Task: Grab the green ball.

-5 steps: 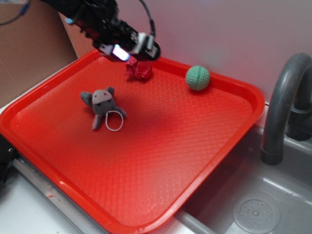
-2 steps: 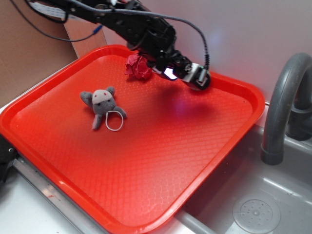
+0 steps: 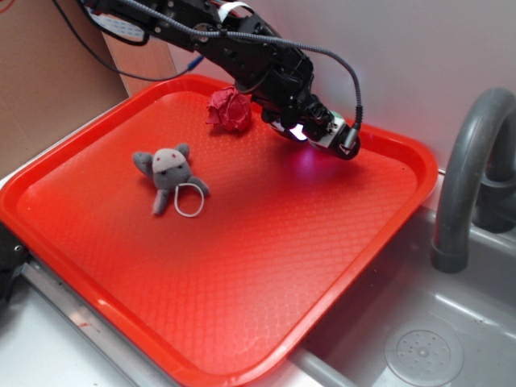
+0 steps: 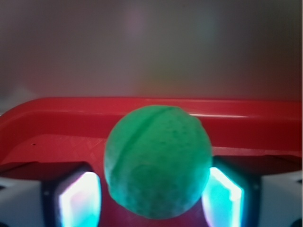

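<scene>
The green ball (image 4: 156,161), mint green with a ridge across it, fills the middle of the wrist view and rests on the red tray (image 4: 42,142) close to its far rim. My gripper (image 4: 151,201) is open, with the ball between its two lit fingers. The left finger (image 4: 78,198) stands a little apart from the ball and the right finger (image 4: 222,194) is at its edge. In the exterior view my gripper (image 3: 326,135) is low at the tray's back right and hides the ball.
The dark red paper wad (image 3: 230,110) lies just left of my arm. A grey plush mouse (image 3: 168,173) lies on the tray's (image 3: 242,266) left half. A white wall runs behind the tray. A grey faucet (image 3: 468,161) and sink (image 3: 419,339) are to the right.
My arm has swung right from above the red wad to the ball and come down around it. The ball, visible earlier, is now hidden in the exterior view.
</scene>
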Robot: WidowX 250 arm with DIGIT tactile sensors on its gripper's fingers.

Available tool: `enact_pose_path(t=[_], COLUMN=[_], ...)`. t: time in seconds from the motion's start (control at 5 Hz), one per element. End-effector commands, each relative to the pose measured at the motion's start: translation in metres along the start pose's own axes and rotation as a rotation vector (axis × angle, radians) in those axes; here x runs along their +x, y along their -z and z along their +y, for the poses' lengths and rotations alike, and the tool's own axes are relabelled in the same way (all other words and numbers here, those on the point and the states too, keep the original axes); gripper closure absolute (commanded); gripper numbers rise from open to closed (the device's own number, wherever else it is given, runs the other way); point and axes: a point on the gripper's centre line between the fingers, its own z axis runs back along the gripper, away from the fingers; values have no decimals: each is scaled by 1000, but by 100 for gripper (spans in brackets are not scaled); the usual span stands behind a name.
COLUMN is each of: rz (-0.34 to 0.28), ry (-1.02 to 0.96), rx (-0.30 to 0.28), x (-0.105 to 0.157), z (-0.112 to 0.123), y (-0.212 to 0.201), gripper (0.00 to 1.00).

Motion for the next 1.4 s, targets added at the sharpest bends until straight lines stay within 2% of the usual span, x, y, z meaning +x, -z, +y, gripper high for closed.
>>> enact_pose_path(t=[0.0,0.2,0.4,0.6,0.8,1.0,1.2], rz=[-51,79,181,248,284,258,214], ry=[10,-72,-194,-329,-477,-500,-433], rx=[-6,101,165,185,232,293,255], x=[13,13,2,-16,-33,-41,-38], z=[-15,-3,6,15,24,26,29], y=[-25,-68,-113,-162,-207,-230,-231], gripper=[100,100,100,100,100,100,100])
